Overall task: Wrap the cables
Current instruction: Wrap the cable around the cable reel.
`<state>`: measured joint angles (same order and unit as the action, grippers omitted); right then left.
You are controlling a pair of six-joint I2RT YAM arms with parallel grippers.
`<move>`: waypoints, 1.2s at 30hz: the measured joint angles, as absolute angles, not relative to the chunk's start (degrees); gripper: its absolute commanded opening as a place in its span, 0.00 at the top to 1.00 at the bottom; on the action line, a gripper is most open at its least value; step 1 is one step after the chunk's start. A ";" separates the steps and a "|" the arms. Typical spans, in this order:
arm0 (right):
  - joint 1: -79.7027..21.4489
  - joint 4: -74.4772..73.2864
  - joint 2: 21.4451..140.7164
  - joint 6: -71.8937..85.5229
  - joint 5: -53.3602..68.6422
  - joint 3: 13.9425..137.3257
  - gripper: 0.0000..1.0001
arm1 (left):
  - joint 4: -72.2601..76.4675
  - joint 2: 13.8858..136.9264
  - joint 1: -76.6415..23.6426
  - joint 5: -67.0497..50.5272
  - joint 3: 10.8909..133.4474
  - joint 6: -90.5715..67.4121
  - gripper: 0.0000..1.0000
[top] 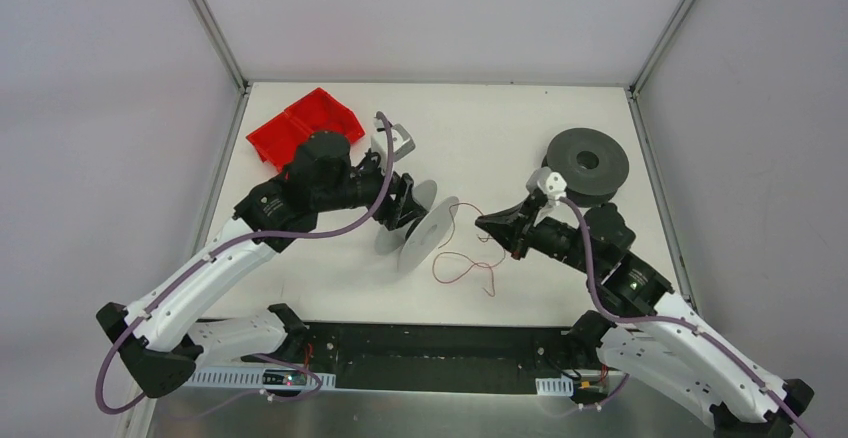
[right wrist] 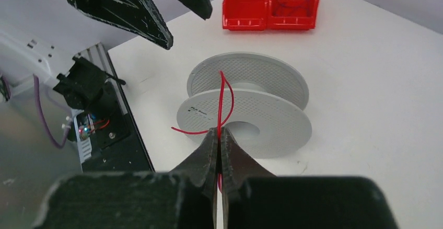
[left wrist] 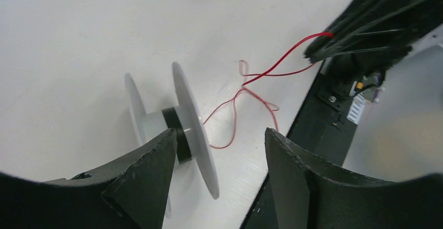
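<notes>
At the middle of the table, the right gripper (right wrist: 218, 135) has its two fingers pressed together on a thin red cable (right wrist: 225, 95), which it pinches near the tips.

From that pinch the cable runs away from the gripper and loops back down outside the near flange of a pale grey spool (right wrist: 245, 115). The spool lies just ahead of the right gripper, toward the robot's left. It stands on its rims, with its axle roughly level and pointing from one gripper toward the other.

On the far side of the spool is the left gripper (left wrist: 219, 135), its fingers spread wide. Both fingers are in the air above the spool, clear of its dark hub. The left arm is the nearer one to the spool. The right arm alone has the cable.

The right wrist view shows the clamp and the cable looping in front of the spool. The overhead and left wrist views show what it misses: the slack cable lying in loose loops on the table, between the spool and the near edge.
</notes>
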<state>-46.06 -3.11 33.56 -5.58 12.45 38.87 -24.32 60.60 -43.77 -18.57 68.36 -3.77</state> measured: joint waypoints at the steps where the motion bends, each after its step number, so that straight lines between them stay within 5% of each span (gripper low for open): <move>1: -46.06 -1.74 34.76 -7.95 14.92 38.87 1.00 | -24.29 60.18 -43.77 -19.84 68.36 -3.75 0.37; 11: -46.06 5.10 40.01 -15.88 29.71 39.33 1.00 | -23.09 57.32 -43.77 -30.13 64.90 -1.67 0.35; 20: -46.06 7.38 40.10 -15.86 33.76 39.66 0.99 | -21.69 59.90 -43.77 -35.64 63.68 2.09 0.47; 22: -46.06 7.46 40.10 -15.88 33.95 39.66 0.99 | -21.30 60.07 -43.77 -36.62 63.29 2.44 0.58; 26: -46.06 7.51 40.16 -15.86 34.11 39.66 0.99 | -20.93 60.07 -43.77 -37.19 62.83 2.76 1.00; 36: -46.06 4.71 41.34 -15.75 27.20 40.07 1.00 | -19.62 58.83 -43.77 -27.16 61.19 2.50 1.00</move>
